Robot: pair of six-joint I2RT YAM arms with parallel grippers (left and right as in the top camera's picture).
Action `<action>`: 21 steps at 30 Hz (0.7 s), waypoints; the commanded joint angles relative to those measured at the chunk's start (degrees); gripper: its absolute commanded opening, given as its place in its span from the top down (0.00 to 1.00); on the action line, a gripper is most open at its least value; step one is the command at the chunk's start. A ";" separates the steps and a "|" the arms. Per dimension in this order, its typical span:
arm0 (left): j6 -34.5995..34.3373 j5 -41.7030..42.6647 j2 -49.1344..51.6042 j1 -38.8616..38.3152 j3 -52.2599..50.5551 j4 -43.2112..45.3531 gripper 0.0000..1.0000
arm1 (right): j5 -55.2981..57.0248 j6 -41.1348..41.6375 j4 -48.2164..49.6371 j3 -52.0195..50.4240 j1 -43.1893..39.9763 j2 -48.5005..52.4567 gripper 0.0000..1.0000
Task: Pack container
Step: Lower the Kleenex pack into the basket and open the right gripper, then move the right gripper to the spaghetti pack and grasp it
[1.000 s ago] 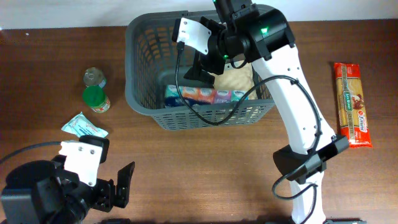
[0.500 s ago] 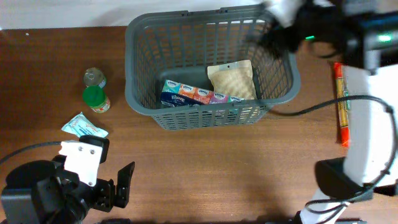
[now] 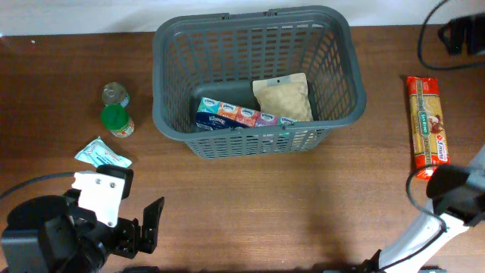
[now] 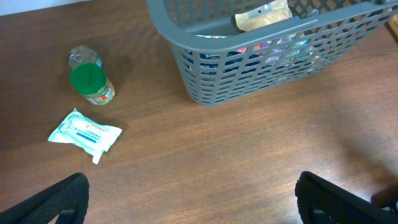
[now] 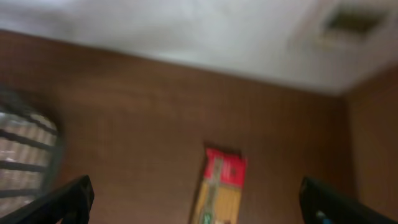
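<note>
The dark grey slotted container point(image 3: 173, 114) stands at the back middle of the table and holds a tissue pack point(image 3: 239, 117) and a beige pouch point(image 3: 283, 97). It also shows in the left wrist view point(image 4: 205, 87). A red and yellow pasta packet point(image 3: 428, 127) lies at the right and shows blurred in the right wrist view point(image 5: 219, 186). My left gripper point(image 4: 193, 202) is open and empty over bare wood at the front left. My right gripper point(image 5: 199, 202) is open and empty, high above the pasta packet.
Left of the container stand a green-lidded jar point(image 3: 117, 120) and a small tin point(image 3: 114, 94). A white and blue wipes packet point(image 3: 103, 154) lies in front of them. The right arm's base point(image 3: 447, 193) stands at the front right.
My right arm has swung from over the container to the far right edge, empty. The beige pouch now lies in the container. The left arm has not moved.
</note>
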 commanded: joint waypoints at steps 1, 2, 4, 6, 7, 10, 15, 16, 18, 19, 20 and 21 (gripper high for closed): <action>0.35 0.85 0.13 0.13 -0.04 -0.07 0.01 | 3.37 3.28 1.57 -3.78 -1.62 4.81 0.01; 0.35 0.85 0.13 0.13 -0.04 -0.07 0.01 | 3.61 3.28 1.95 -4.66 -1.99 5.95 0.01; 0.35 0.85 0.13 0.13 -0.04 -0.07 0.01 | 3.80 4.46 3.37 -7.02 -2.67 9.03 0.01; 0.35 0.83 0.13 0.13 -0.04 -0.07 0.01 | 3.96 5.73 4.59 -8.61 -3.21 11.23 0.01; 0.35 0.85 0.13 0.13 -0.07 -0.07 0.01 | 3.93 6.38 5.22 -9.25 -3.43 12.59 0.01; 0.35 0.85 0.13 0.13 -0.04 -0.07 0.01 | 3.96 8.39 6.56 -10.84 -4.11 15.87 0.01; 0.35 0.83 0.13 0.13 -0.04 -0.07 0.01 | 3.98 8.96 7.32 -13.35 -4.66 19.78 0.01; 0.35 0.85 0.13 0.13 -0.04 -0.07 0.01 | 4.33 9.55 7.34 -13.68 -4.66 20.13 0.01; 0.35 0.85 0.13 0.13 -0.07 -0.07 0.01 | 6.43 11.67 7.85 -14.56 -4.76 20.65 0.01; 0.35 0.85 0.13 0.13 -0.04 -0.07 0.01 | 6.95 12.07 8.09 -14.93 -4.85 20.92 0.01; 0.35 0.83 0.13 0.13 -0.04 -0.07 0.01 | 6.93 12.07 8.20 -15.19 -4.85 21.14 0.01; 0.35 0.85 0.13 0.13 -0.04 -0.07 0.01 | 6.95 12.02 8.48 -15.67 -4.85 21.33 0.01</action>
